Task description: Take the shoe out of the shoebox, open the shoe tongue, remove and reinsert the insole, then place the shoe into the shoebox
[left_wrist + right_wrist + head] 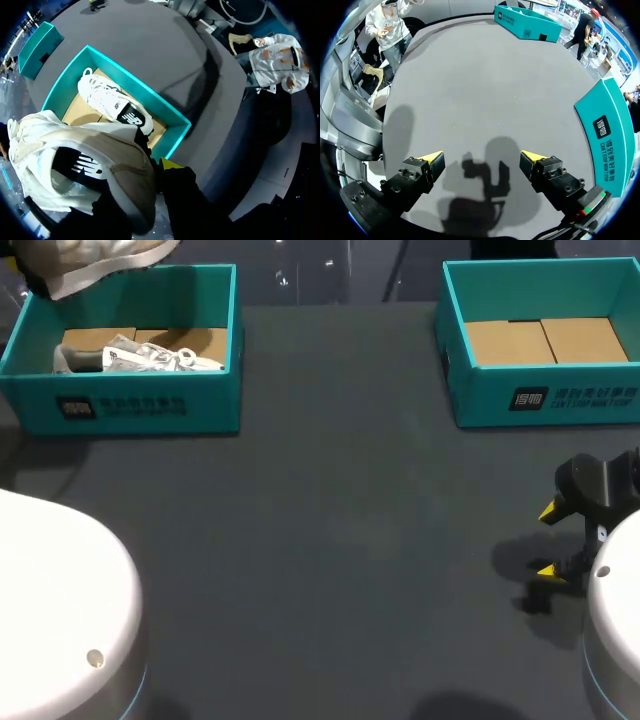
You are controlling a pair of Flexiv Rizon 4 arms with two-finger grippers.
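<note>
Slippage is my worry: left gripper holds the raised shoe, seemingly by one edge, above the shoebox, while right gripper hangs wide open, well apart.

Printed on the front wall of left box: a dark square mark beside two lines of small characters, too small to make out. Same mark and lettering on the side of right box, larger in the right wrist view. White logo on a black patch on raised shoe and on boxed shoe.
</note>
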